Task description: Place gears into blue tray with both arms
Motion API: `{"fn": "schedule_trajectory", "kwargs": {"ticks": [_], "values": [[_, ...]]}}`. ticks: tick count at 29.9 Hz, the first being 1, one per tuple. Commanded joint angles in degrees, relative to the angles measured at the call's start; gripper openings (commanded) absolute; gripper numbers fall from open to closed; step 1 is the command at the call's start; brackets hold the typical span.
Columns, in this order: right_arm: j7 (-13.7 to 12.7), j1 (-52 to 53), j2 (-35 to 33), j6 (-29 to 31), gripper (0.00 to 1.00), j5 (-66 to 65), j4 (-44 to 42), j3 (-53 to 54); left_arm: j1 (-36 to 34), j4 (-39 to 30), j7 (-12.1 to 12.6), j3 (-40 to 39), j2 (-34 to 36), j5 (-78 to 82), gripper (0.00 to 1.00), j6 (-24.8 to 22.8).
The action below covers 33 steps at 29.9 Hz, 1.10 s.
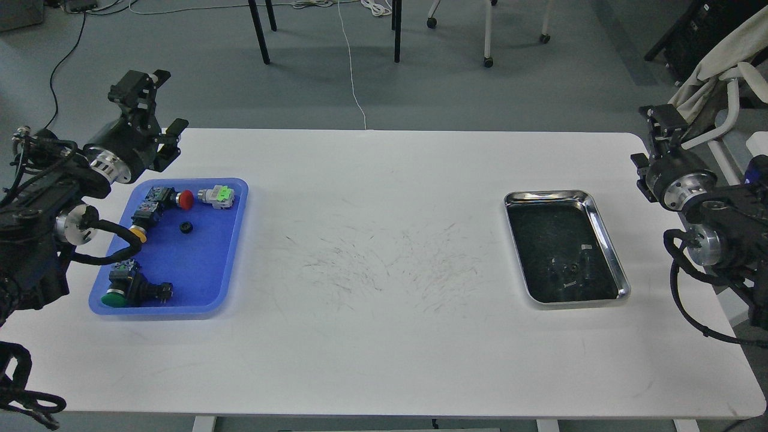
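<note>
One small black gear (186, 227) lies inside the blue tray (231, 240) at the table's left, among push-button switches. My left gripper (171, 141) hangs just beyond the tray's far left corner, above the table's back edge; its two short fingers stand apart with nothing between them. The left arm's cable crosses the tray's left rim. My right gripper (662, 118) is past the table's right edge, beyond the steel tray, its two fingers wide apart with nothing between them.
Red (187, 199), yellow (135, 231) and green (114, 297) push-buttons and a green-white switch (218, 195) share the blue tray. A shiny steel tray (607, 240) with a dark inside sits at the right. Chair legs and cables stand on the floor behind the table.
</note>
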Motion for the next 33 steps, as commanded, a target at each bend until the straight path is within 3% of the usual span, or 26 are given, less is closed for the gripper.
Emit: {"fn": "schedule_trajectory", "kwargs": {"ticks": [1,12,18,29,33], "values": [[0.0,0.3,0.0,-0.2,0.97,0.0,0.1,0.0,-0.4,0.0,0.0,0.1,-1.9,-0.9,0.99,0.0],[-0.4,0.6,-2.6,0.8,0.97,-1.6,4.3,-0.7,-1.5,0.2,0.0,-0.4,-2.4,-2.9,0.99,0.0],[-1.1,1.3,-7.9,4.8,0.97,-10.9,13.1,-2.5,-2.0,0.3,0.0,-0.3,-2.7,-3.1,0.99,0.0],[-2.6,18.6,-21.3,12.8,0.97,-24.0,28.2,-28.2,-3.5,0.3,0.0,-0.1,-3.0,-3.0,0.99,0.0],[-2.1,23.1,-24.4,15.2,0.98,-29.5,29.6,-31.0,-3.5,0.4,0.0,0.2,-3.9,-3.1,0.99,0.0]]}}
